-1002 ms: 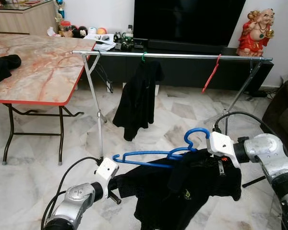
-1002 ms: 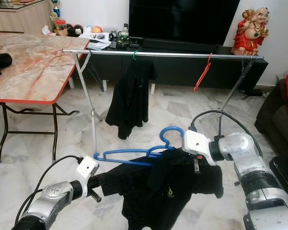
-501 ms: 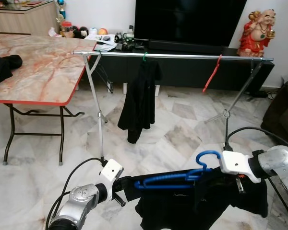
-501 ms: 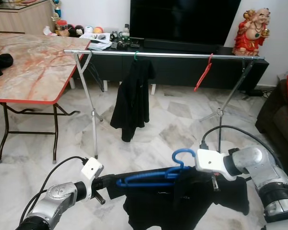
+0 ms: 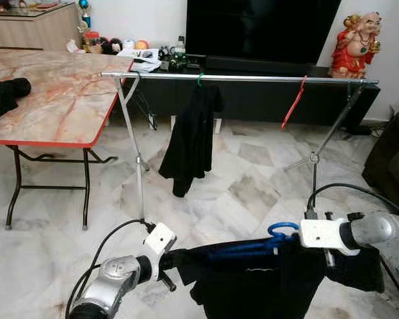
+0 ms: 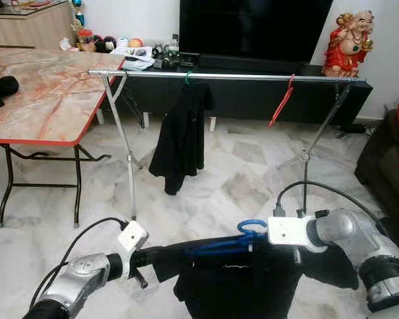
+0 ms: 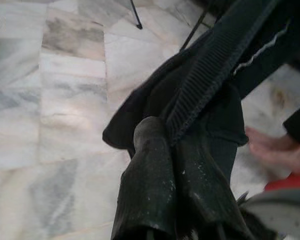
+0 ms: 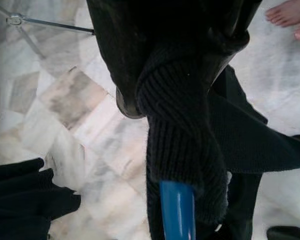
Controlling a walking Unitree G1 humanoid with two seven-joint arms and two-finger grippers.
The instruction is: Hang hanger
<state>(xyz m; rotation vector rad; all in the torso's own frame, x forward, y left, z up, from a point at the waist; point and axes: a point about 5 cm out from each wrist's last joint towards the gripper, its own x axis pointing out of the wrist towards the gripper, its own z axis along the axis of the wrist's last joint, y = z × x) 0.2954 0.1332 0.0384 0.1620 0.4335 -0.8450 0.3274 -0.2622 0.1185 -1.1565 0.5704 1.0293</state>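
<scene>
We hold the blue hanger [image 5: 253, 247] with its black shirt [image 5: 266, 286], left gripper [image 7: 175, 165] and right gripper [image 8: 175, 95] both pinching cloth; the rail [image 5: 253, 78] ahead awaits; hanging remains undone

The blue hanger [image 5: 253, 247] is largely covered by the black garment [image 5: 266, 282]; just its hook and part of one arm show. The garment's lower portion is cut off by the frame edge. The right gripper [image 8: 155, 85] has its fingers closed on knit fabric. The left gripper [image 7: 170, 165] has its tips buried in folded cloth. Some items on the TV cabinet [image 5: 253, 73] are too small to identify. A person's toes [image 8: 290, 17] are cropped at the corner.
</scene>
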